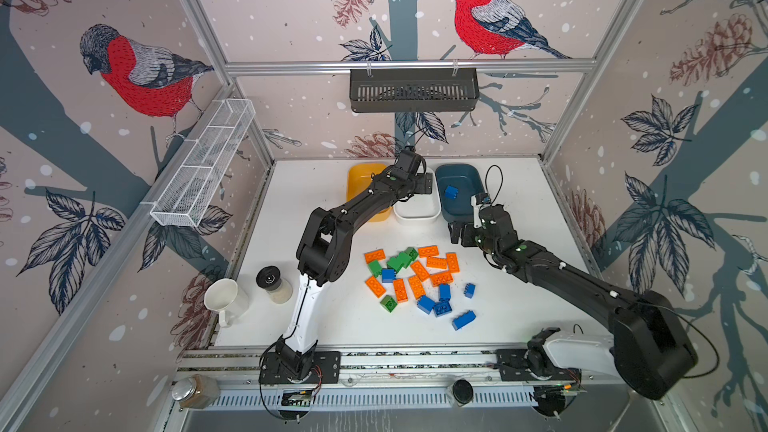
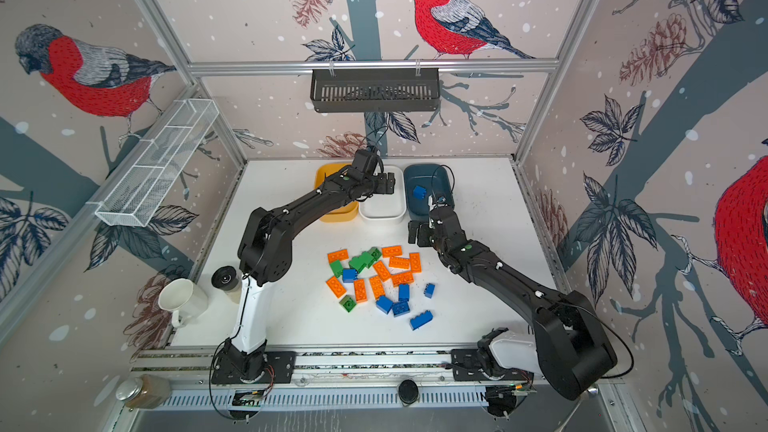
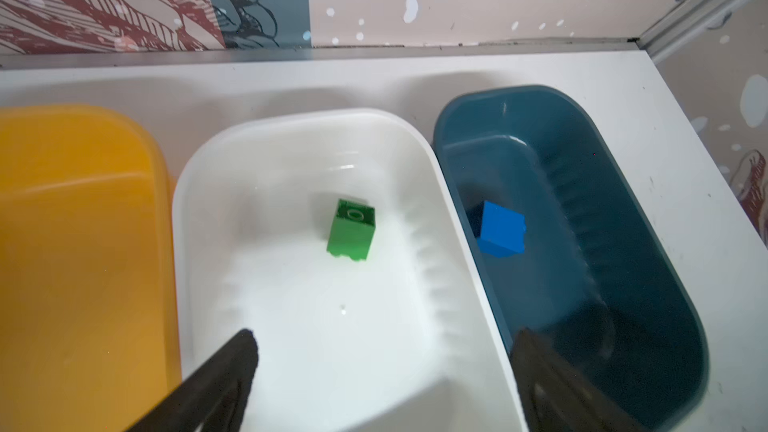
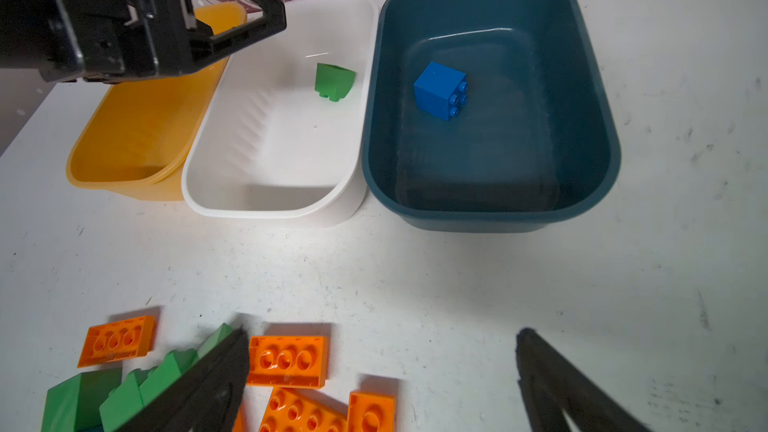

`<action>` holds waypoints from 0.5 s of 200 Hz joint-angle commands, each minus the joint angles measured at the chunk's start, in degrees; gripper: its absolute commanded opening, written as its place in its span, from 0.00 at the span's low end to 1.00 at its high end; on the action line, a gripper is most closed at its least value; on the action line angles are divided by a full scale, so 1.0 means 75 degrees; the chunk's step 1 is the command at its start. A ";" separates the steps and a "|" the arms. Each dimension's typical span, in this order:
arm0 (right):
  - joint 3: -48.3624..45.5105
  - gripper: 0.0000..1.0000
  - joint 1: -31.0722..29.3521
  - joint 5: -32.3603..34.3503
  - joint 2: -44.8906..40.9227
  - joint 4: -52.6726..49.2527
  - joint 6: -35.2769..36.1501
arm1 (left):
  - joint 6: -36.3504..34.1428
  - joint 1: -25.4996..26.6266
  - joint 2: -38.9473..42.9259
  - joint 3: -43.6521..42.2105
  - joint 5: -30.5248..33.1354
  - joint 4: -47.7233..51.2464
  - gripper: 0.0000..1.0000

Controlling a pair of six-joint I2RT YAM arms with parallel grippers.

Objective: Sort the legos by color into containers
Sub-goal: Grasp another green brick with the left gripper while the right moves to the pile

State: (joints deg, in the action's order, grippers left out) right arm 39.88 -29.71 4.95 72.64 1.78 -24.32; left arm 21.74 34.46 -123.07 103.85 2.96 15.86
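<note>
Orange, green and blue legos [image 1: 415, 280] mostly lie loose in a heap mid-table, so the sorting has barely begun. At roughly 1 o'clock from that heap the right pincer [image 4: 382, 334] hangs low over bare table [image 4: 457, 276], jaws spread with nothing in them. Its arm reaches in from the front-right corner with the wrist bent down.

Further off at 12 o'clock the yellow tub [image 3: 83, 201], white tub [image 3: 311, 326] and teal tub [image 3: 623, 243] sit side by side. One green brick [image 3: 351, 229] is in the white one and one blue brick [image 3: 500, 228] is in the teal. What shows of the yellow one holds nothing.

Above the white tub hovers the left pincer [image 3: 384, 336], jaws wide apart and empty, arm stretched long across the yellow tub. I'd say the green drop-off is done. Next up is swinging over to the heap and grabbing a brick at its edge, since the middle ones are jammed together.
</note>
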 commanded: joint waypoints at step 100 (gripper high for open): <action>-0.0489 1.00 0.0208 0.0839 -0.0427 0.0225 -0.0957 | -0.2755 0.0842 0.2306 -0.3148 -0.1585 0.1816 0.85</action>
State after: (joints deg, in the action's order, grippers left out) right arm 36.58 -28.69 8.69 70.02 2.61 -30.00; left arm 6.90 39.90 -105.54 80.66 -5.80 20.82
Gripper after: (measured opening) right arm 0.995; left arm 0.875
